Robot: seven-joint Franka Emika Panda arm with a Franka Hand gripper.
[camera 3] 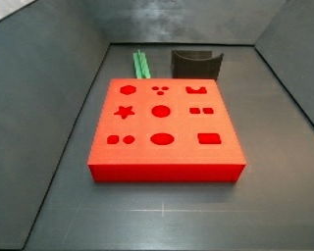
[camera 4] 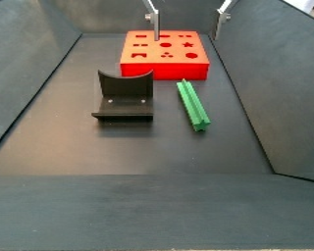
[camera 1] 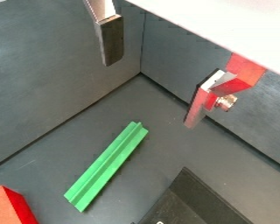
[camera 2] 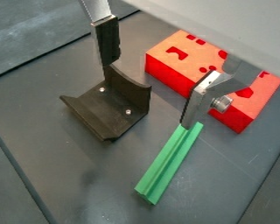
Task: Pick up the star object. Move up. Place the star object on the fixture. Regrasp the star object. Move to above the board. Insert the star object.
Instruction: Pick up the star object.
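**Gripper open and empty above the floor, star peg not yet picked up**

The gripper (camera 2: 154, 74) hangs above the floor with its two silver fingers spread wide and nothing between them. In both wrist views one finger (camera 1: 109, 37) points down near the picture edge and its partner (camera 1: 206, 101) stands well apart from it. In a side view only the finger tips (camera 4: 153, 22) show at the top of the frame, high over the far end of the box, so the hand looks well clear of everything below.

Nearest beneath the hand lies the star object (camera 2: 168, 164), flat on the dark floor, a long green ridged bar. It rests free, touched by nothing. Lying lengthwise between the finger lines, it seems to suit a straight descent and a pinch across its width.

Just beside it stands the fixture (camera 2: 108, 107), its curved notch facing up, apparently ready to cradle the peg for the regrasp. In a side view the peg (camera 4: 191, 103) lies parallel to the fixture (camera 4: 123, 96), near but apart.

Farthest sits the board (camera 4: 167, 61), holes upward; its star hole (camera 3: 123, 112) is empty. The pick-up appears to be the step in hand.
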